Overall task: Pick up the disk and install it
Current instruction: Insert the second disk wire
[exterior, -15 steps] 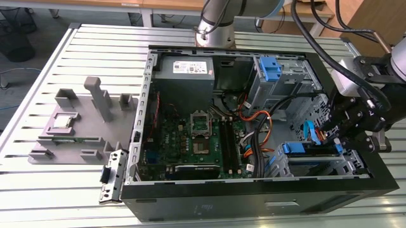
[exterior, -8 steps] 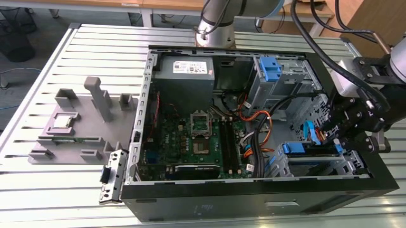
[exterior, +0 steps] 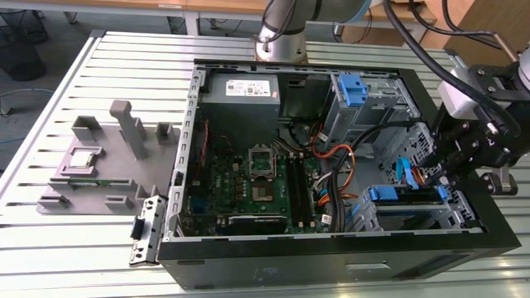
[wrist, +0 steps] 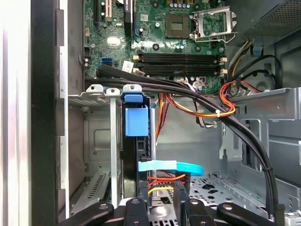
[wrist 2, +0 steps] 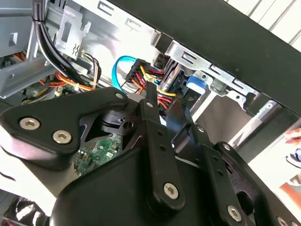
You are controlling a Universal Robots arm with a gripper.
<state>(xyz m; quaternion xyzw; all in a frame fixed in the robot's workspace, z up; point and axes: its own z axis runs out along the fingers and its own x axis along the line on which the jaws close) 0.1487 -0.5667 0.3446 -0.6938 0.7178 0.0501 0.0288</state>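
My end effector [exterior: 443, 177] hangs inside the open computer case [exterior: 331, 261], by the middle of its perforated end wall. Its fingers [wrist: 181, 200], narrowly parted, sit at the cable plug behind the disk [wrist: 136, 141], which stands seated in the metal drive cage [wrist: 101, 141].

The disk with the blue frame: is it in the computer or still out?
In. The disk stands on edge in the metal drive cage, cables plugged at its end beside the gripper.

matt black pincer [wrist: 162, 200], blue plastic disk [wrist: 137, 120] carrier
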